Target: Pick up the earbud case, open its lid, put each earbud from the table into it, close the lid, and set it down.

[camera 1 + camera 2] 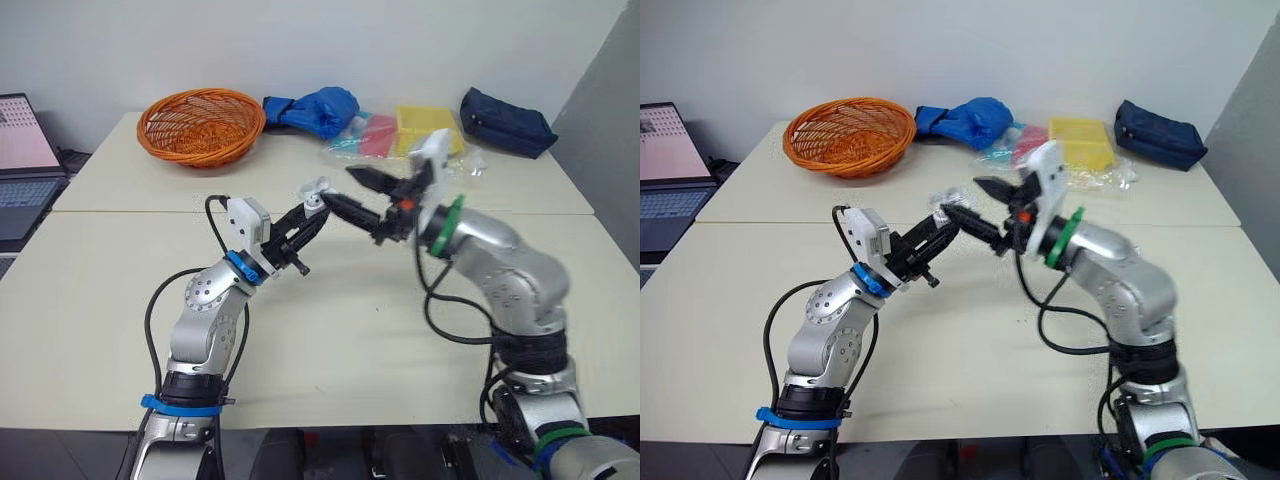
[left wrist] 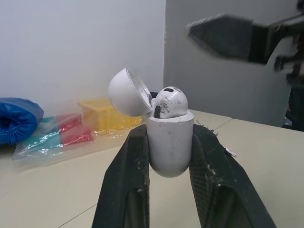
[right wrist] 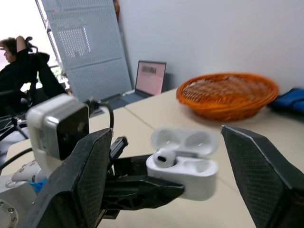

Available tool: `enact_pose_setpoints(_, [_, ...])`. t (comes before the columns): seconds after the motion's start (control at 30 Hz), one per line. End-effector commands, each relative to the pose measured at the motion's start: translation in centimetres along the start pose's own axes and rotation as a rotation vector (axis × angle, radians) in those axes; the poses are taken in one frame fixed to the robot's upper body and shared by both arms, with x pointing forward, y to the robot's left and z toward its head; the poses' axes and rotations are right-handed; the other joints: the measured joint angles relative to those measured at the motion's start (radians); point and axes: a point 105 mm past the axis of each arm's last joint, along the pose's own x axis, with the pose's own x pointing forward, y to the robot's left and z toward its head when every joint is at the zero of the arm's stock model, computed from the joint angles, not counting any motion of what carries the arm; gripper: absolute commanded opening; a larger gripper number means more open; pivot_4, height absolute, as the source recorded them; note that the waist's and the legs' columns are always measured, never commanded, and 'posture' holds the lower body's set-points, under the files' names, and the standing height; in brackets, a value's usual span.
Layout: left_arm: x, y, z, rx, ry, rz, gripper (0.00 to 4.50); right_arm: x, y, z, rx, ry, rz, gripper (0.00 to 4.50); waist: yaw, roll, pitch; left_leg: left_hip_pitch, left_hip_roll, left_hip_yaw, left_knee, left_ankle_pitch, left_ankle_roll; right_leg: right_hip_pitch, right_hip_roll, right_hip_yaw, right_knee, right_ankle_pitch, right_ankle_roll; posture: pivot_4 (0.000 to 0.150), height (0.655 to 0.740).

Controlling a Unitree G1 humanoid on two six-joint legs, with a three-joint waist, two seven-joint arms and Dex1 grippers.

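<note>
The white earbud case [image 2: 169, 145] is upright in the air above the table, pinched by its body between the left gripper's [image 1: 312, 215] two fingers. Its rounded lid [image 2: 127, 92] is hinged back, wide open. One white earbud [image 2: 169, 102] sits in one socket; the socket beside it is empty.

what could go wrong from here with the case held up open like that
The earbud stands high in the case, maybe not fully seated, so shutting the lid could jam it or pop it out. The left gripper pinches only the case's lower body, up above the table. A push from the open right gripper close beside it might tilt the case or knock it loose.
</note>
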Motion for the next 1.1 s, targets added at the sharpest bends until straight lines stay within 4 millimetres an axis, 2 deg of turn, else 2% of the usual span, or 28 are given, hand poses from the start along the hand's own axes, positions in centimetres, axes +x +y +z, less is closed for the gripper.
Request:
enact_pose_setpoints(0.03, [0.0,-0.1,1.7,0.038,-0.052,-0.018,0.74,-2.7,-2.0,1.1,-0.054,0.029,-0.077,3.8,0.0,0.0,0.0,0.0,0.0,0.0,0.0,0.0,0.0,0.0,0.0,0.0,0.0,0.0,0.0,0.15,0.74])
enact_pose_setpoints(0.07, [0.0,0.0,1.7,0.039,-0.051,-0.015,0.74,-3.5,-2.9,0.8,-0.065,0.062,-0.12,3.8,0.001,0.0,0.0,0.0,0.0,0.0,0.0,0.0,0.0,0.0,0.0,0.0,0.0,0.0,0.0,0.15,0.74])
enact_pose_setpoints(0.13, [-0.2,0.1,1.7,0.041,-0.049,-0.008,0.74,-6.0,-6.6,-0.9,-0.077,0.145,-0.316,3.8,0.0,0.0,0.0,0.0,0.0,-0.001,0.0,0.0,0.0,0.0,0.0,0.0,0.0,0.0,0.0,0.15,0.74])
enact_pose_setpoints(0.2, [-0.2,0.2,1.6,0.043,-0.048,-0.003,0.74,-7.5,-8.6,-2.0,-0.078,0.188,-0.426,3.8,0.0,0.0,0.0,0.001,0.0,-0.001,0.0,0.0,0.0,0.001,0.0,0.001,-0.001,0.0,0.0,0.15,0.74])
enact_pose_setpoints(0.33, [-0.1,0.2,1.6,0.042,-0.05,0.007,0.74,-11.7,-12.9,-6.8,-0.052,0.318,-0.701,3.8,-0.001,0.0,0.0,0.001,0.0,0.001,-0.001,0.0,0.0,0.0,0.0,0.002,-0.001,0.0,0.0,0.15,0.74])
enact_pose_setpoints(0.37, [-0.1,0.2,1.6,0.042,-0.05,0.006,0.74,-12.3,-13.4,-7.6,-0.033,0.324,-0.737,3.8,-0.002,0.0,0.0,0.001,0.0,0.002,-0.001,0.0,0.0,-0.001,0.0,0.002,0.0,0.0,0.0,0.15,0.74])
enact_pose_setpoints(0.47, [0.0,0.3,1.7,0.047,-0.049,0.004,0.74,-13.6,-14.8,-9.7,0.002,0.371,-0.851,4.41,-0.004,0.0,0.0,0.001,0.0,0.003,-0.002,0.0,0.0,-0.001,0.0,0.002,0.0,0.0,0.0,0.15,0.74])
enact_pose_setpoints(0.5, [0.0,0.3,1.8,0.049,-0.048,0.005,0.74,-14.0,-15.3,-10.2,0.01,0.381,-0.892,4.46,-0.004,0.0,0.0,0.001,0.0,0.003,-0.002,0.0,0.0,-0.001,0.0,0.002,0.0,0.0,0.0,0.15,0.74])
enact_pose_setpoints(0.63, [0.0,0.3,1.9,0.054,-0.046,0.006,0.74,-15.4,-16.9,-12.0,0.031,0.426,-1.008,4.46,-0.002,0.0,0.0,0.001,0.0,0.003,-0.002,0.0,0.0,-0.001,0.0,0.002,0.0,0.0,0.0,0.15,0.74])
enact_pose_setpoints(0.8, [-0.3,0.3,2.0,0.059,-0.039,0.01,0.74,-15.3,-17.5,-12.8,0.006,0.451,-0.991,4.46,-0.002,0.0,0.0,0.001,-0.001,0.004,-0.002,0.0,0.0,-0.001,0.0,0.002,0.0,0.0,0.0,0.15,0.74])
enact_pose_setpoints(0.93, [-0.3,0.4,2.1,0.065,-0.035,0.011,0.74,-15.8,-18.3,-13.8,0.077,0.444,-1.026,4.46,-0.003,0.0,0.0,0.002,0.0,0.004,-0.002,0.0,0.0,-0.001,0.0,0.003,0.0,0.0,0.0,0.15,0.74])
enact_pose_setpoints(1.1, [-0.3,0.4,2.2,0.066,-0.033,0.011,0.74,-16.1,-18.6,-14.4,0.083,0.462,-1.02,4.46,-0.003,0.0,0.0,0.002,0.0,0.004,-0.002,0.0,0.0,-0.001,0.0,0.003,0.0,0.0,0.0,0.15,0.74])
